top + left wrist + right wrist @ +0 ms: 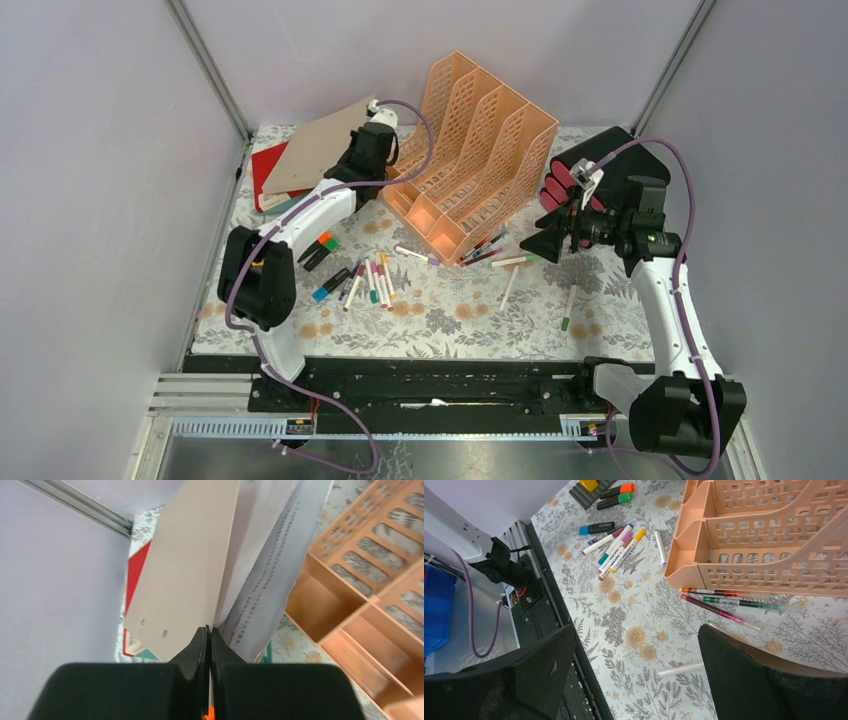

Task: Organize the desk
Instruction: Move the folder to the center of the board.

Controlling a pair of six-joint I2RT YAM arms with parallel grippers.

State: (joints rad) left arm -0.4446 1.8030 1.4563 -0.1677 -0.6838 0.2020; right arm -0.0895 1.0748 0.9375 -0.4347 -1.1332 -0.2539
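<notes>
Several slots of the peach file rack [480, 150] open toward me (loose pens [724, 602] lie against its foot, outside it). My left claw [208, 630] is clenched on a tan folder [192, 565], seemingly its printed sheets [270, 580] too, raised beside the rack. My right claw [635, 635] hangs spread wide above the floral worktop [450, 310], which spans the space between grey walls [100, 150].

left jaws clamped, right jaws spread wide
</notes>
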